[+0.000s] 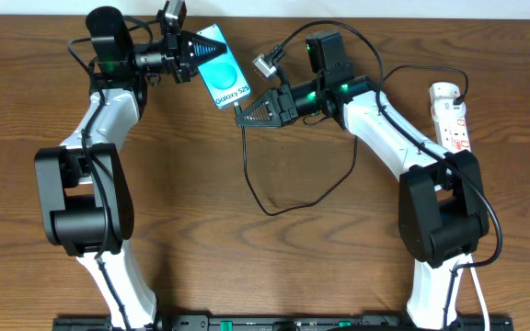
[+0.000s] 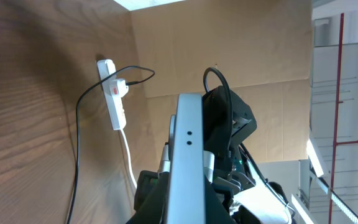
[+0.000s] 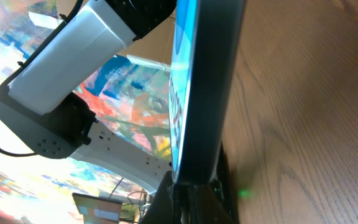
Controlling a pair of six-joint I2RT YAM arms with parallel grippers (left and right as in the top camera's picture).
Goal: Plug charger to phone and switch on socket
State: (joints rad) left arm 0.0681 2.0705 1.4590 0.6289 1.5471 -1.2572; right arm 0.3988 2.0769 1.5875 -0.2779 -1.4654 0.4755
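Observation:
The phone (image 1: 224,77), its turquoise screen facing up, is raised off the table at the back left, and my left gripper (image 1: 194,48) is shut on its far end. It shows edge-on in the left wrist view (image 2: 188,143) and in the right wrist view (image 3: 210,74). My right gripper (image 1: 245,112) is shut on the charger's black plug tip (image 3: 194,190), which meets the phone's lower end; I cannot tell whether it is seated. The charger's cable (image 1: 288,204) loops over the table toward the socket (image 1: 452,115) at the far right, which also shows in the left wrist view (image 2: 114,99).
A white adapter with red markings (image 2: 115,88) sits in the socket, and the socket's white cord (image 2: 129,155) runs toward the front edge. A cardboard wall (image 2: 229,43) stands behind the right side. The wooden table (image 1: 201,230) shows bare wood in the middle.

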